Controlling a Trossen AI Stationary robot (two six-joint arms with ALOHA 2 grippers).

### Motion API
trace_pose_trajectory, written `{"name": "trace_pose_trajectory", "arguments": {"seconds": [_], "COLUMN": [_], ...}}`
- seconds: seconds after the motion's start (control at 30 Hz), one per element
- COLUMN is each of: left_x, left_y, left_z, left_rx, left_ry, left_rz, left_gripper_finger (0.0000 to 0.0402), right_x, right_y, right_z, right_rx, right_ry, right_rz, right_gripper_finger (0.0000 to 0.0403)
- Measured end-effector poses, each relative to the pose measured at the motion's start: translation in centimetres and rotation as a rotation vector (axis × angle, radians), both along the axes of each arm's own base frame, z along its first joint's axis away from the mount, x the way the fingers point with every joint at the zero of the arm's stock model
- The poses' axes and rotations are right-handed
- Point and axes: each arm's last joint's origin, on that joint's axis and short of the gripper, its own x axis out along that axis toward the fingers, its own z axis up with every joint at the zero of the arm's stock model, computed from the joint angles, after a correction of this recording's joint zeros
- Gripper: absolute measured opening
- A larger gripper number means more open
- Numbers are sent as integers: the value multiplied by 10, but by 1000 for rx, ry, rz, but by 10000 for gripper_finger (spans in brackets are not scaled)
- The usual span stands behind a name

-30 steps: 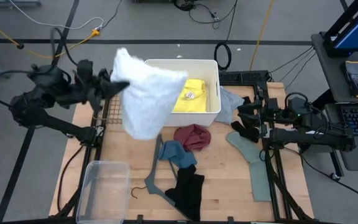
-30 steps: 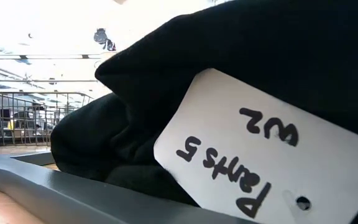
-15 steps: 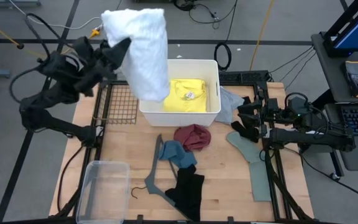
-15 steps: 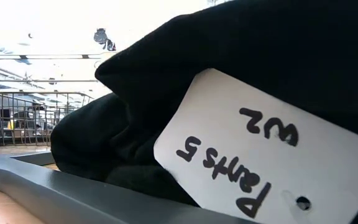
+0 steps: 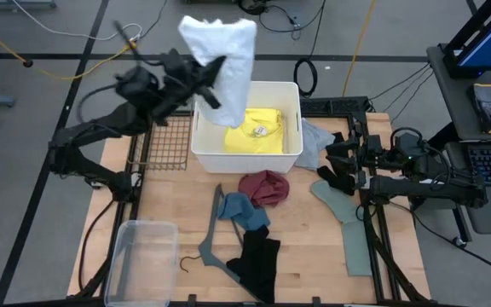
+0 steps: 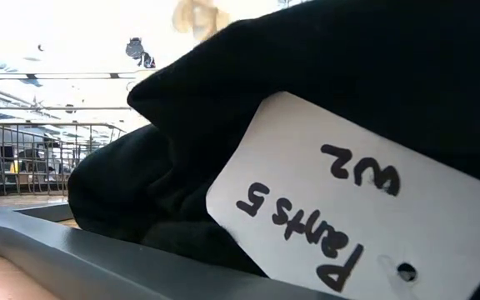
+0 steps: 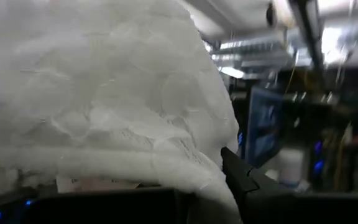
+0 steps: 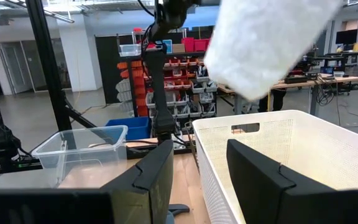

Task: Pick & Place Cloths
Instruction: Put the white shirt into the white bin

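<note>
A white cloth (image 5: 224, 55) hangs in the air over the far left part of the white basket (image 5: 290, 119), with my left gripper (image 5: 209, 81) shut on it. A yellow cloth (image 5: 258, 130) lies in the basket. On the table lie the maroon cloth (image 5: 264, 186), the teal-blue one (image 5: 241, 209), the black one (image 5: 258, 260), the sage-green one (image 5: 348, 217) and the pale grey one (image 5: 314, 136). My right gripper (image 8: 197, 180) waits open at the table's right edge, with nothing between its fingers. My left gripper holds the white cloth at a bunched part on its left side (image 5: 216, 75). It comes at the cloth from the table's left. The cloth covers the place of contact in the left wrist view, where only one finger (image 7: 247, 183) shows. The cloth is lifted clear above the basket.
A grey hanger (image 5: 211, 234) lies beside the teal-blue cloth. A clear plastic bin (image 5: 139, 260) stands at the near left, and a wire grid (image 5: 160, 141) lies left of the basket. The black cloth with its paper tag (image 6: 340, 200) fills the low view.
My left gripper has swung from over the wire grid toward the far edge and then right, to above the basket's far left corner, rolling its wrist on the way. The white cloth went with it, turned about, and stays clear of the table.
</note>
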Motion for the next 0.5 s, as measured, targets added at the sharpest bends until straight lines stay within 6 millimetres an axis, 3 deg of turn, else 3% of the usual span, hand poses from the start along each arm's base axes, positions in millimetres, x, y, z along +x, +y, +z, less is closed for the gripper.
{"name": "trace_pose_trajectory", "arguments": {"seconds": [0.3, 0.5], "left_x": [45, 57], "left_y": [25, 45], "left_z": [-47, -74], "left_rx": [89, 110], "left_ry": [353, 569], "left_rz": [168, 271], "left_gripper_finger": [35, 35], "right_x": [0, 0], "right_y": [0, 0], "right_z": [0, 0], "right_rx": [1, 1], "right_ry": [0, 0], "right_rz": [0, 0], "right_gripper_finger": [141, 141]}}
